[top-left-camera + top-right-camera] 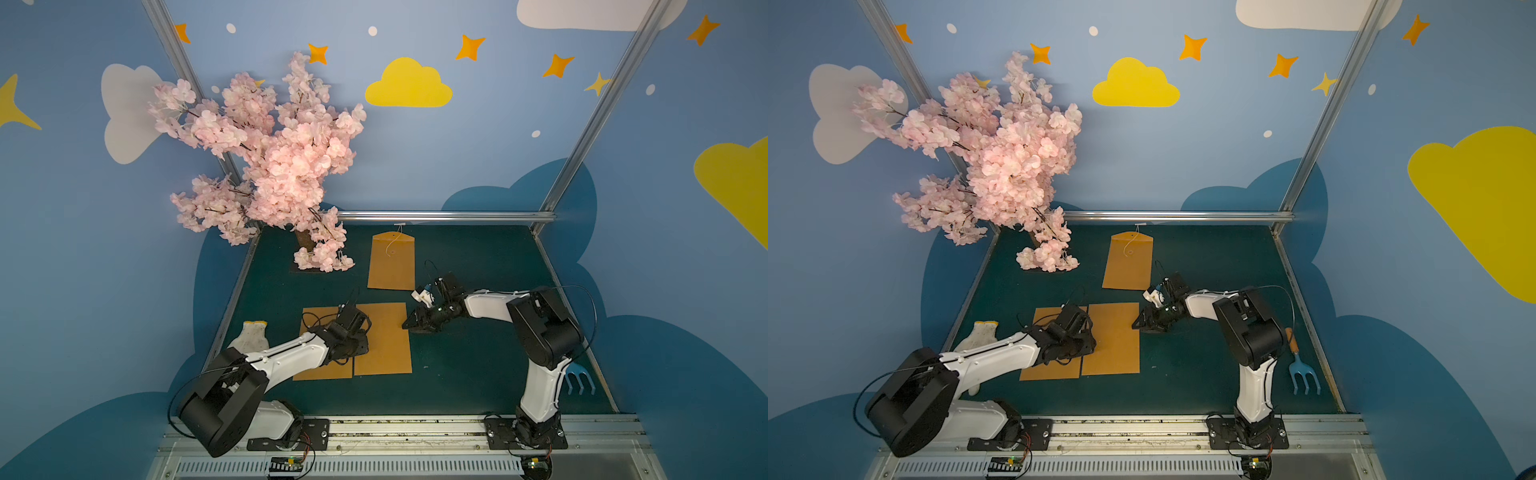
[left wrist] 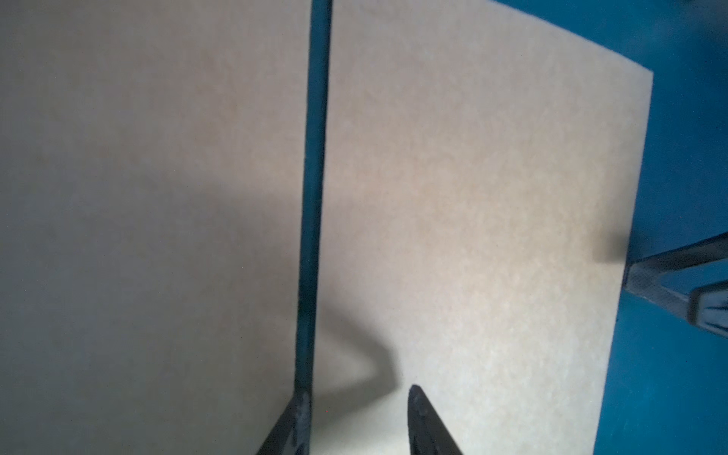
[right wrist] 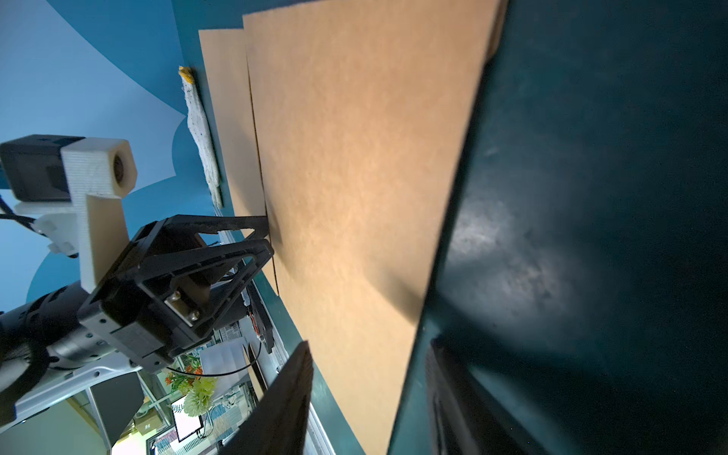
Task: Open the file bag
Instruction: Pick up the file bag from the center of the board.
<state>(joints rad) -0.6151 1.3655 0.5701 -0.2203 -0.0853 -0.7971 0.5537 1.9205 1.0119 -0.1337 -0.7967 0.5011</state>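
Three brown file bags lie flat on the green worktop (image 1: 478,365). The back file bag (image 1: 390,266) is near the far rail. Its rounded flap is at the top, and a thin white string (image 1: 392,245) hangs loose over it. The other two lie side by side in the middle, with a thin strip of green between them. They are the left file bag (image 1: 309,372) and the right file bag (image 1: 382,345).

The left pincer (image 2: 358,409) points down over that strip. Its two fingers are apart and there is nothing between them. One fingertip (image 2: 301,413) is at the strip and the other is over the right file bag.

The right pincer (image 1: 409,325) lies low and points at the right edge of the right file bag. Its tips are just at that edge. Its fingers are apart too, and it holds nothing.

A pink flower tree (image 1: 274,166) stands in the back left corner. A white glove (image 1: 251,336) lies by the left edge. A blue garden fork (image 1: 1304,374) lies by the right edge.
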